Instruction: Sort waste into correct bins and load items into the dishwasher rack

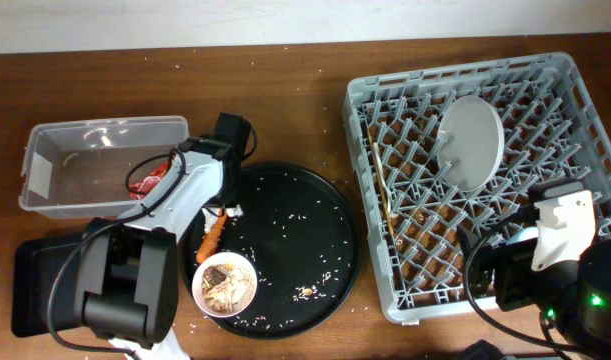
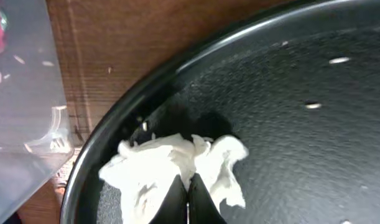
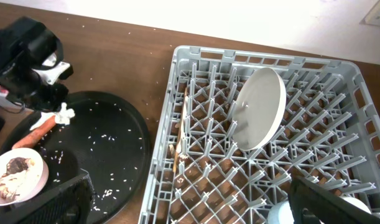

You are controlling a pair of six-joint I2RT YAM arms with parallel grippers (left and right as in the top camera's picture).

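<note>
My left gripper [image 2: 187,190] is shut on the crumpled white tissue [image 2: 171,163] at the left rim of the round black tray [image 2: 289,124]; from overhead the gripper [image 1: 225,206] is beside the clear tub [image 1: 105,140], which holds the red wrapper [image 1: 148,181]. The carrot piece [image 1: 212,238] and the white bowl [image 1: 225,283] of beige-brown scraps lie on the round tray. The rack [image 1: 545,90] holds the grey plate [image 1: 470,140] upright and the chopstick [image 1: 386,192]. My right gripper [image 3: 190,205] is open and empty over the rack's front. A pale cup rim [image 3: 278,214] shows by its right finger.
The flat black tray [image 1: 30,285] lies at the front left, partly under the left arm's base. Rice-like crumbs are scattered over the round tray and the wooden table. The right arm's body covers the rack's front right corner in the overhead view.
</note>
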